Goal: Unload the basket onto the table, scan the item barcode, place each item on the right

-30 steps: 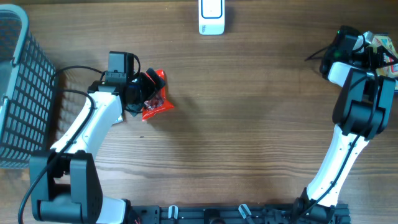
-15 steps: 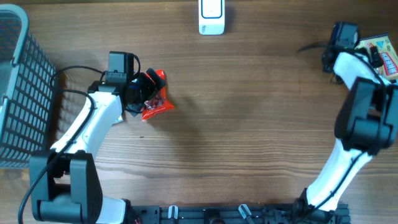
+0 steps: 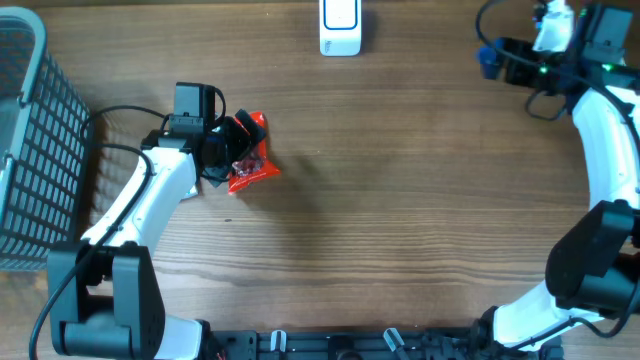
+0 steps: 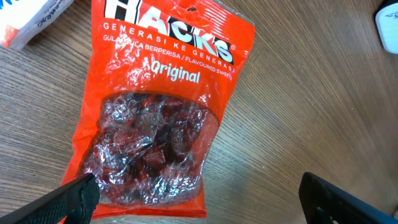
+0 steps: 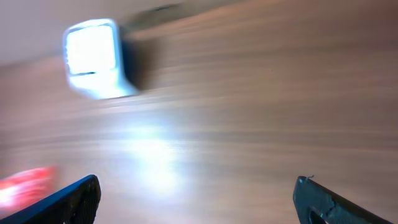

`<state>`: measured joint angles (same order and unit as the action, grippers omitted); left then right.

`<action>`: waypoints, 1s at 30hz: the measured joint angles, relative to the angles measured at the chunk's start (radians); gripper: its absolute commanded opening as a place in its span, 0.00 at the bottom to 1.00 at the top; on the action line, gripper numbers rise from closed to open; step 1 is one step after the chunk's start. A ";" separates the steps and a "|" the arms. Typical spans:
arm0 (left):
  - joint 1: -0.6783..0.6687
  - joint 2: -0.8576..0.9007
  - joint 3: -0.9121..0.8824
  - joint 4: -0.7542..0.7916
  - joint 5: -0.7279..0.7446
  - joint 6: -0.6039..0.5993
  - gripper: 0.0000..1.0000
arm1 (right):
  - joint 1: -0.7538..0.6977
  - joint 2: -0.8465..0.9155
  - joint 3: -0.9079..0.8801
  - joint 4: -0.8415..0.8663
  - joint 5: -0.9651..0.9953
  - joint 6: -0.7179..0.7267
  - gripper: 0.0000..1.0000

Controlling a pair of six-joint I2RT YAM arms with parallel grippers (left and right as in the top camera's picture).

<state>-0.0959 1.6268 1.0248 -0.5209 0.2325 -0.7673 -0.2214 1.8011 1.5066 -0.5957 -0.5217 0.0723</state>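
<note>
The item, a red Hacks candy bag point(image 4: 163, 106), lies flat on the wooden table with its printed front up; no barcode shows. My left gripper point(image 4: 200, 204) hangs open over the bag's lower end, with one finger point(image 4: 73, 199) above its corner and the other over bare wood. From overhead the bag point(image 3: 258, 172) pokes out beside the left gripper point(image 3: 240, 150). The white scanner point(image 3: 340, 27) stands at the far edge. My right gripper point(image 3: 492, 60) is open at the far right and holds nothing. Its own view is blurred and shows the scanner point(image 5: 93, 56) and the bag point(image 5: 25, 183).
A grey mesh basket point(image 3: 30, 140) stands at the left edge. A white box point(image 4: 31, 18) lies just beyond the bag's top left corner. Bare wood stretches between the two arms.
My right arm has swung from the items at the right edge up and to the left, and its jaws have opened wider. The left arm and the bag have not moved.
</note>
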 measured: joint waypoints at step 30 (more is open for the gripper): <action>0.000 0.000 -0.001 -0.067 -0.069 0.000 1.00 | 0.472 0.000 -0.151 -0.049 0.165 0.362 1.00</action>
<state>-0.0959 1.6268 1.0241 -0.5877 0.1638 -0.7673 0.2508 1.8011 1.3560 -0.6449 -0.3569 0.4347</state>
